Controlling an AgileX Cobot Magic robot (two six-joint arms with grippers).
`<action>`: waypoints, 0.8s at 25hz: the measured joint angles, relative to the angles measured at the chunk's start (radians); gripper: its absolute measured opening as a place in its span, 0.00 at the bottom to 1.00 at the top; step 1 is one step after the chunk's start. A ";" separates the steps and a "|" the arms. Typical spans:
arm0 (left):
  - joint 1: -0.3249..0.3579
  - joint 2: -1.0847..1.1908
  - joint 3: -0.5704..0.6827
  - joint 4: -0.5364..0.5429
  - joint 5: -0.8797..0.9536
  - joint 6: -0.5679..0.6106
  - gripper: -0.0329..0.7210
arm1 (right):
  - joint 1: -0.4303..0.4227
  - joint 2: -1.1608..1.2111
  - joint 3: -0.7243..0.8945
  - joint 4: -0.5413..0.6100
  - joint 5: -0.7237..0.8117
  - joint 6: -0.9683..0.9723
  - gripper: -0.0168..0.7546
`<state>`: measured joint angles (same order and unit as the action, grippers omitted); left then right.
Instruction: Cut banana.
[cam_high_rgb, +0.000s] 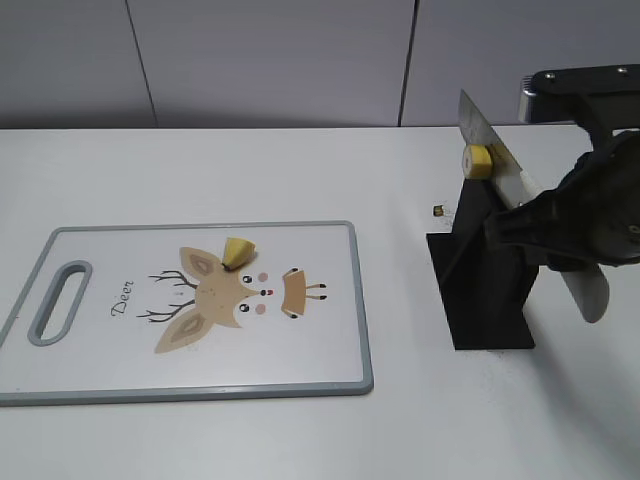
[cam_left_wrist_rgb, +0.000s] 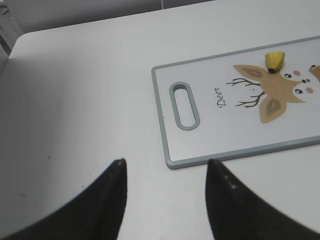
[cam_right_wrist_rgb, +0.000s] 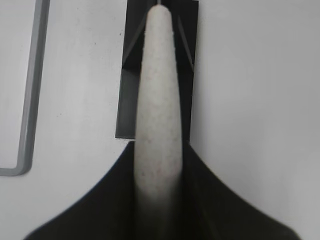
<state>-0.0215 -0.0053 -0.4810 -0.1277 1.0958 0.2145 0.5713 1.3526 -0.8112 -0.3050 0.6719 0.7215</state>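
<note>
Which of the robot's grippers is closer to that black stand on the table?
The right. The right gripper holds the knife directly above the black stand. The left gripper hovers over bare table beyond the cutting board's handle end, far from it.

A: Banana?

B: In pieces. One yellow banana end piece (cam_high_rgb: 238, 252) lies on the cutting board (cam_high_rgb: 100, 385), on the deer print's upper ear, dark tip toward the antlers. A second, a short yellow banana slice (cam_high_rgb: 479, 161), sticks to the flat of the knife blade (cam_high_rgb: 490, 145), off the board.

A: Knife pose?

B: Blade raised and tilted, point up and away, above the black knife stand (cam_high_rgb: 490, 300); pale handle (cam_right_wrist_rgb: 159, 110) clamped between the right gripper (cam_right_wrist_rgb: 160, 185) fingers
</note>
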 joint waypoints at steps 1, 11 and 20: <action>0.000 0.000 0.000 0.000 0.000 0.000 0.70 | 0.000 0.007 0.000 -0.002 -0.004 0.006 0.23; 0.000 0.000 0.000 0.000 0.000 0.000 0.70 | 0.000 0.005 0.000 -0.008 -0.020 0.068 0.23; 0.000 0.000 0.000 0.000 0.000 0.000 0.70 | 0.000 -0.033 0.000 -0.016 0.001 0.073 0.23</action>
<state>-0.0215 -0.0053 -0.4810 -0.1277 1.0958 0.2144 0.5713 1.3197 -0.8112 -0.3208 0.6725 0.7942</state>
